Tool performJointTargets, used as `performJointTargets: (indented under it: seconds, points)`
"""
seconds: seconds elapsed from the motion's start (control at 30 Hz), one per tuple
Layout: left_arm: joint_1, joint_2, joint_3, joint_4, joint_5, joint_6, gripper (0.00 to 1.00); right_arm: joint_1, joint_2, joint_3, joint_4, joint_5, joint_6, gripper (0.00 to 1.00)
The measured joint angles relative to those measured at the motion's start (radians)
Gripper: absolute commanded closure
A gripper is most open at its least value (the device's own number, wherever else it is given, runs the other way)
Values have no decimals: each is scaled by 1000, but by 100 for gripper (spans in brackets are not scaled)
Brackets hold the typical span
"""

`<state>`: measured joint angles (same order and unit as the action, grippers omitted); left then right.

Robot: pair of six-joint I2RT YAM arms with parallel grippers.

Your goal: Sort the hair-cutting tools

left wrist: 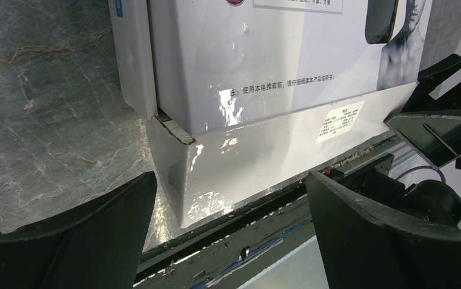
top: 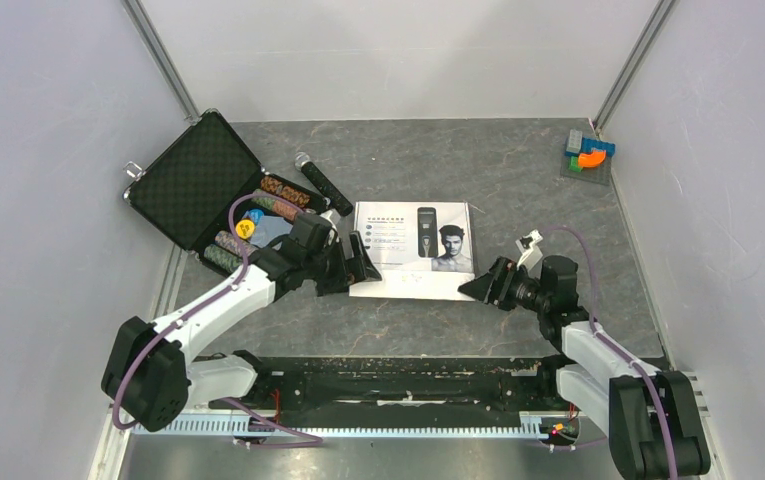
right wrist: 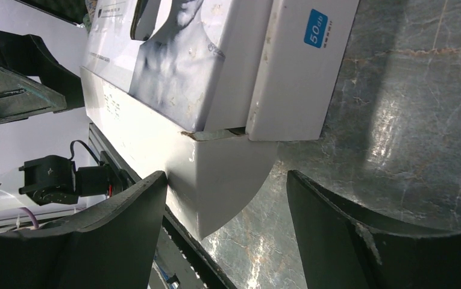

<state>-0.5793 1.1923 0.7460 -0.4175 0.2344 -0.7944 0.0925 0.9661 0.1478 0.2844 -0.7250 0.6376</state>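
Close under the left wrist camera, the left gripper (left wrist: 231,180) is spread wide, and the near left corner of the white hair-clipper box (left wrist: 264,60) sits in the gap between its two black fingers, apart from both. The right gripper (right wrist: 226,180) is spread the same way around the near right corner of the box, again with a gap on each side. Seen from above, the box lies flat in the middle of the grey stone-patterned table (top: 518,180) with its lid on. Its top is printed with a slim clipper and a man's head, and whether the tools are inside cannot be told. Both arms reach in low from either side, fingers pointing at the box's near edge. An open black chip case (top: 198,180) holding rows of coloured poker chips (top: 278,195) stands at the far left. A black microphone (top: 323,183) lies between the case and the box. A small pile of coloured blocks (top: 590,153) sits in the far right corner.
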Motion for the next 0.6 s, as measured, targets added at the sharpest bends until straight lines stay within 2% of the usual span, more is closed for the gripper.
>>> performJointTargets:
  seconds: [0.43,0.53,0.6]
  points:
    - [0,13,-29,6,-24,11,0,0,28,-16,13,12,-24,25]
    - [0,13,-36,12,-24,11,5,0,28,-16,13,13,-27,25]
    - [0,14,-41,19,-24,11,11,0,28,-16,13,14,-29,25]
